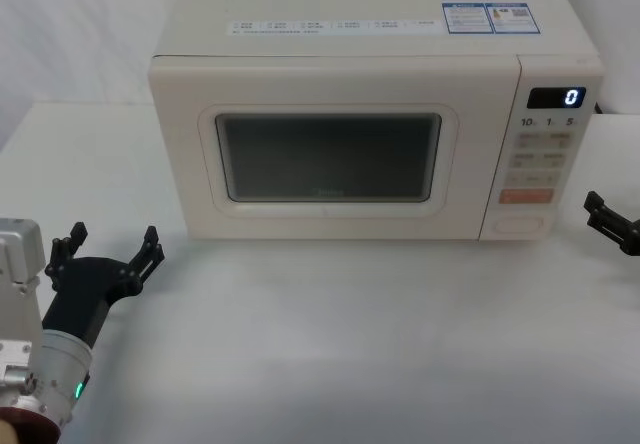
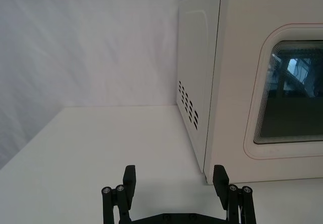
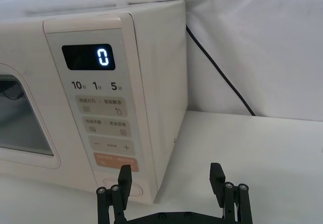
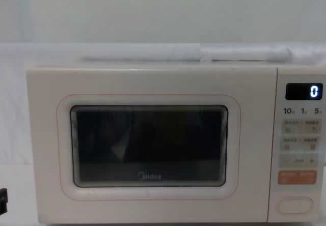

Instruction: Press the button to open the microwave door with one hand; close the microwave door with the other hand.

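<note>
Black and blocky, your left gripper sits nearest you at the front left of the white table, fingers spread wide and holding nothing, well short of the microwave's left corner. Your right gripper hangs off the right side of the microwave, its fingers also apart and empty, low and just beside the control panel. Beyond them the door is shut flush, its dark window facing you. The button is the wide cream oval at the bottom of the panel, under the orange key; in the right wrist view it lies just ahead of the gripper's fingers. Judge it a stiff plastic key wanting a firm, square push from one fingertip, not a pinch. The door should be light and hinged on the left, so push its flat face near the free edge to close it. You have open table in front and on both sides; mind the black cord behind the right wall and the door's swing toward you.
</note>
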Robot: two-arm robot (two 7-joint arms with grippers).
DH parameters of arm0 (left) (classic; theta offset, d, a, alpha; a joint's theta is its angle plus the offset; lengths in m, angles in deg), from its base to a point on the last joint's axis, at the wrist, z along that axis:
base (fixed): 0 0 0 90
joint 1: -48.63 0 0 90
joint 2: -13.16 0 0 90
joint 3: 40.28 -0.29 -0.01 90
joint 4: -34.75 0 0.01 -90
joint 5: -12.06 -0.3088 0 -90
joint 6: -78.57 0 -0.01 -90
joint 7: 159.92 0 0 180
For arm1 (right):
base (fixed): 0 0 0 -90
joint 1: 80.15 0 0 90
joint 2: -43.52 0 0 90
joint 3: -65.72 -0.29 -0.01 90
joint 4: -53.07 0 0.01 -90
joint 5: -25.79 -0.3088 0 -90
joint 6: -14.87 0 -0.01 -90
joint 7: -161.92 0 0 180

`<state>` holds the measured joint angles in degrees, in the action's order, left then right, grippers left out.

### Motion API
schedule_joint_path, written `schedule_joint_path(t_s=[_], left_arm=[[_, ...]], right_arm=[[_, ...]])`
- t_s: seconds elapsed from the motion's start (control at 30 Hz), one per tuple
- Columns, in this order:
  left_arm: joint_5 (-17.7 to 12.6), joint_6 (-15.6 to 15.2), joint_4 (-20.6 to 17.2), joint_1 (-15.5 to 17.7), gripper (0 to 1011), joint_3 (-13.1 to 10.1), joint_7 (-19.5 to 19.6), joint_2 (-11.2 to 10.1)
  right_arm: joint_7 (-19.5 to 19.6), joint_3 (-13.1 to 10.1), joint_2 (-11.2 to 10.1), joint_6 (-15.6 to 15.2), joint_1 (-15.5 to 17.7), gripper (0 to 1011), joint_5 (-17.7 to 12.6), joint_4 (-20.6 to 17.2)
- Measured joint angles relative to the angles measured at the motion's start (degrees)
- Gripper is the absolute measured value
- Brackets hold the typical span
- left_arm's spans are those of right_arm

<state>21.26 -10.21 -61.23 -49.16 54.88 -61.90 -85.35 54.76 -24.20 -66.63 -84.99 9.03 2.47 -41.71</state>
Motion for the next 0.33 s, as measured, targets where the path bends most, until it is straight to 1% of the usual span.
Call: schedule_joint_path(t_s=[0.33], left_arm=[[0.00,0.00,0.00,0.00,1001,0.00,0.00,0.00]], right_arm=[[0.00,0.00,0.00,0.00,0.00,1002,0.00,0.00]])
